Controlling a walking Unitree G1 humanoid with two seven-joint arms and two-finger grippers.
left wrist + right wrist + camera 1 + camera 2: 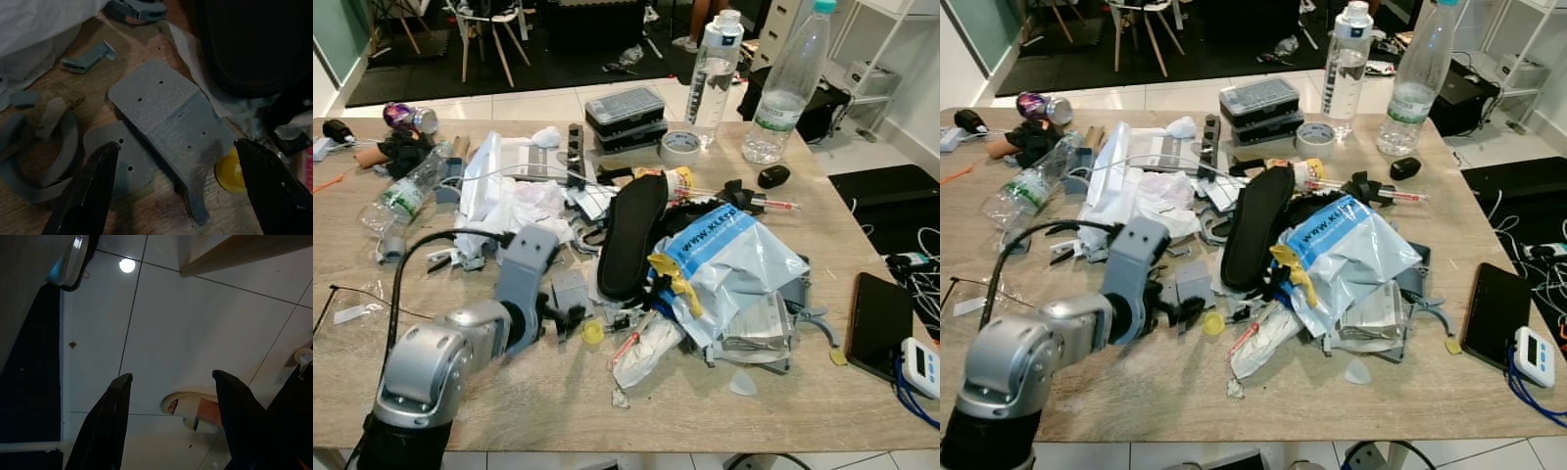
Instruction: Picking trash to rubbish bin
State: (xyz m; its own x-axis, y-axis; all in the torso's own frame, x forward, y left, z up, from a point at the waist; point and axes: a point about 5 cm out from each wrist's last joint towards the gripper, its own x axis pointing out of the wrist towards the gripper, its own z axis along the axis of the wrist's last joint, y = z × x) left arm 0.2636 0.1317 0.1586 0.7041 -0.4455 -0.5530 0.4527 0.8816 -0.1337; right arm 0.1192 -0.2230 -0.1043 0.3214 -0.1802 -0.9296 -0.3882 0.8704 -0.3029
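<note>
A heap of trash covers the wooden table [509, 401]: a black sandal [628, 235], a blue and white mailer bag [729, 255], white plastic bags [509, 196] and grey plastic scraps. My left gripper [572, 319] is low over the heap's near left side. In the left wrist view it [176, 147] stands open, one finger on each side of a bent grey plastic plate [166, 117], with a yellow cap [230, 171] beside it. My right gripper [172, 376] hangs open over the floor tiles.
A crushed bottle [406, 196] and a can [409, 117] lie at the far left. Two tall water bottles [715, 73], black boxes [626, 116] and a tape roll [680, 145] stand at the back. A phone [879, 323] and a timer [922, 364] lie near the right edge. A person's sandalled foot [190, 412] is on the floor.
</note>
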